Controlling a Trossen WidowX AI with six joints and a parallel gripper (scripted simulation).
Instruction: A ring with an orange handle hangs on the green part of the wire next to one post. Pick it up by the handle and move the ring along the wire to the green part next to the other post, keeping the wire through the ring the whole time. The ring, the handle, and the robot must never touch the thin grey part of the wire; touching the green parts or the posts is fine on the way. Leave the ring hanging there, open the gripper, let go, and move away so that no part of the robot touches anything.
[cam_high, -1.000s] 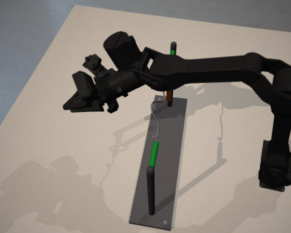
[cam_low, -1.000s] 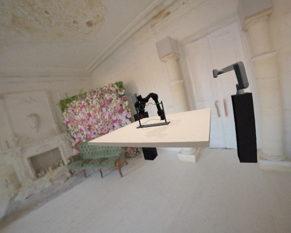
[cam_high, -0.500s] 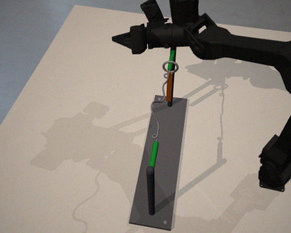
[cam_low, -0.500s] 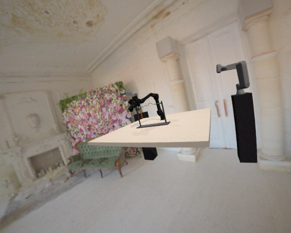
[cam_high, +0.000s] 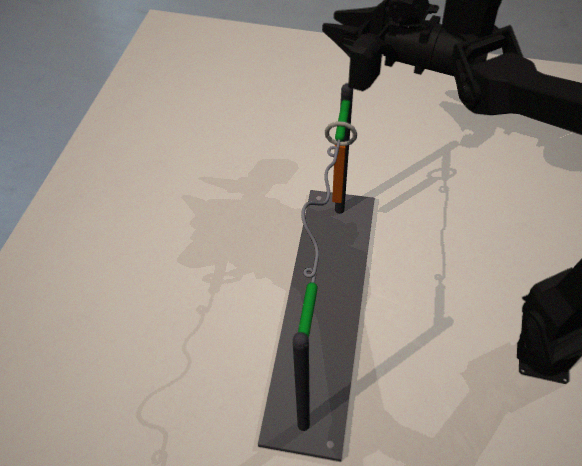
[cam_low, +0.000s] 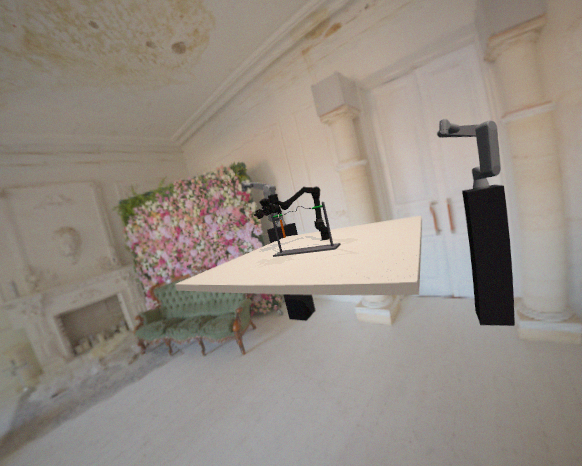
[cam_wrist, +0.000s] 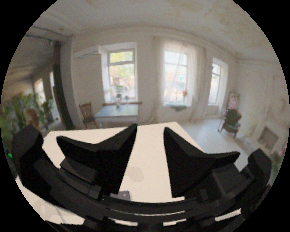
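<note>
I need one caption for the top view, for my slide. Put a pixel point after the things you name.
Ring (cam_high: 328, 140) with orange handle (cam_high: 338, 175) hangs at the far green wire section (cam_high: 345, 107); the robot's hand (cam_high: 330, 22), part-open, holds nothing.

My arm at the wire frame, seen from across the room

I see my black arm (cam_low: 302, 191) arched over the pale counter (cam_low: 320, 272), its tool (cam_low: 260, 213) near the post (cam_low: 277, 235) by the orange handle (cam_low: 283, 229); behind the counter stand a green tufted sofa (cam_low: 200, 312) and a pink flower wall (cam_low: 190, 225).
</note>
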